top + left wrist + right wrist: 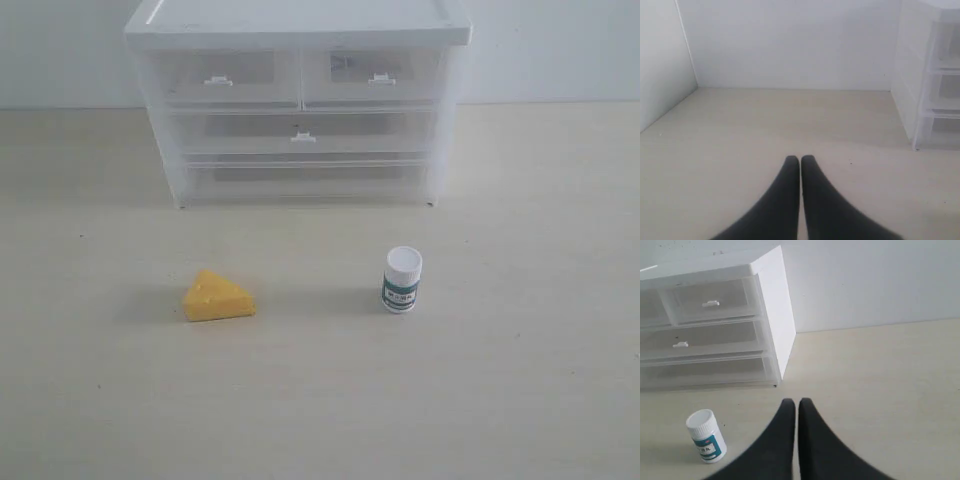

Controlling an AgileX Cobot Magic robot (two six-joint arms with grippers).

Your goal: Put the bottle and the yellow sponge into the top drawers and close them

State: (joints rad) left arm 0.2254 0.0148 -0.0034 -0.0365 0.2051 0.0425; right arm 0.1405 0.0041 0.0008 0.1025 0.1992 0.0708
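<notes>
The bottle (pixel 402 280) with its white cap stands upright on the table, right of centre; the right wrist view shows the bottle (pixel 706 436) too. The yellow sponge (pixel 217 297) lies left of it. Behind them stands the cabinet (pixel 296 25), its two top drawers (pixel 232 80) (pixel 371 76) both pushed in. My left gripper (pixel 800 159) is shut and empty, with only bare table under it. Beside the bottle and apart from it, my right gripper (pixel 795 401) is also shut and empty. Neither arm shows in the exterior view.
Two wide drawers (pixel 303 133) sit below the top pair, both pushed in. White walls (pixel 790 45) close off the back and the left side. The cabinet's side (pixel 907 90) shows in the left wrist view.
</notes>
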